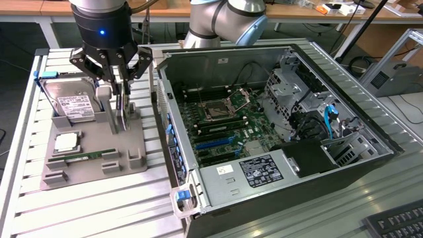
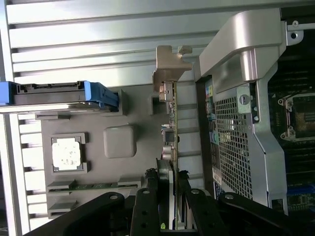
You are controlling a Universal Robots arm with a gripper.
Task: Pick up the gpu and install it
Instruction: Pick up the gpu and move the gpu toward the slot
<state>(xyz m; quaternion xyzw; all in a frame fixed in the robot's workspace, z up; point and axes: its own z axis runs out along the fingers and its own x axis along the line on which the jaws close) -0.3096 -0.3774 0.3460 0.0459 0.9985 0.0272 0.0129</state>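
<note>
The gripper's [image 2: 167,173] fingers [image 2: 147,196] pinch partway shut on the thin gpu [image 2: 170,128], edge-on in its slot at the grey holder's [image 1: 92,153] edge nearest the computer case [image 1: 218,59]; held far from its bracket [image 2: 170,61] (a narrow bite), it could tilt or jam.

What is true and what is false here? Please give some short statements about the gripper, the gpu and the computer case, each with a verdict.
1. The gripper holds the gpu, one finger on each side. True.
2. The gpu sits in the motherboard. False: it stands on edge in the gray holder, outside the computer case.
3. The hard drive lies inside the computer case. False: it rests in the gray holder.
4. The computer case is open, its inside in view. True.
</note>
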